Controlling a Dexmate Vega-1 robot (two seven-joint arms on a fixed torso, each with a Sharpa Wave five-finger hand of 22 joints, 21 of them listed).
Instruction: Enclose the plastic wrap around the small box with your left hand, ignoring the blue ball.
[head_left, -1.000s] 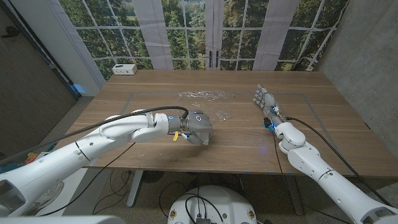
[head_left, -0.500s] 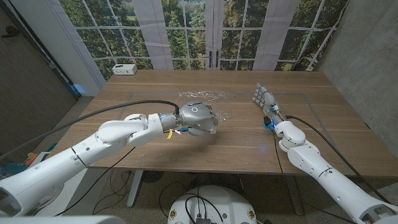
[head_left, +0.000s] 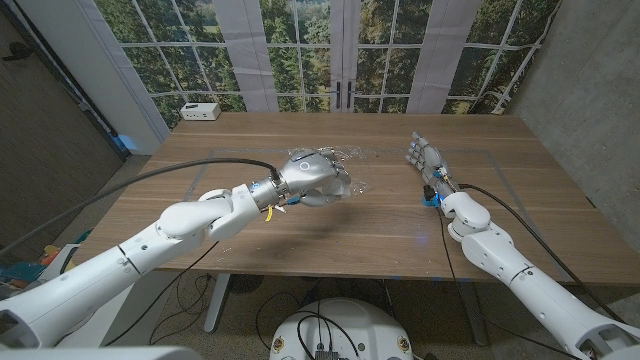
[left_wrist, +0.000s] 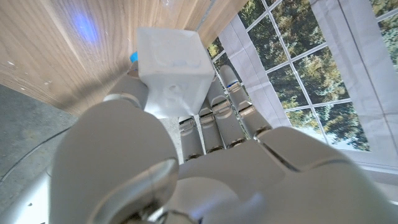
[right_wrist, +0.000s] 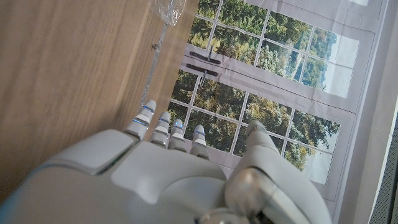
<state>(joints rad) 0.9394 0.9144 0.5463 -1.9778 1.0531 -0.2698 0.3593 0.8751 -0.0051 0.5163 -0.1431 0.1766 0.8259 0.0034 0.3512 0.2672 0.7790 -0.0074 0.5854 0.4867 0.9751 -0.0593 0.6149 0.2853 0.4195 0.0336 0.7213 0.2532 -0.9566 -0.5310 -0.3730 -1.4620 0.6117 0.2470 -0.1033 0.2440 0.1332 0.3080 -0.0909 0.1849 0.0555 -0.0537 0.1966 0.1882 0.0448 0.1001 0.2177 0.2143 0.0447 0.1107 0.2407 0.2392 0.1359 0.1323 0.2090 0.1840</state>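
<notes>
White box (head_left: 201, 111) at the wooden table's (head_left: 300, 225) far left corner, before tall windows (head_left: 330, 50).

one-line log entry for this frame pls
left hand: holds small box, over plastic wrap | right hand: idle, open

The left hand (head_left: 312, 177) hovers over the middle of the wooden worktop (head_left: 250, 225), just beside crumpled plastic wrap (head_left: 340, 153). The right hand (head_left: 424, 160) stands fingers-up at the right. A white device (head_left: 201, 111) sits at the far left corner.

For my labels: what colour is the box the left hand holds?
White box, clearest in the left wrist view.
</notes>
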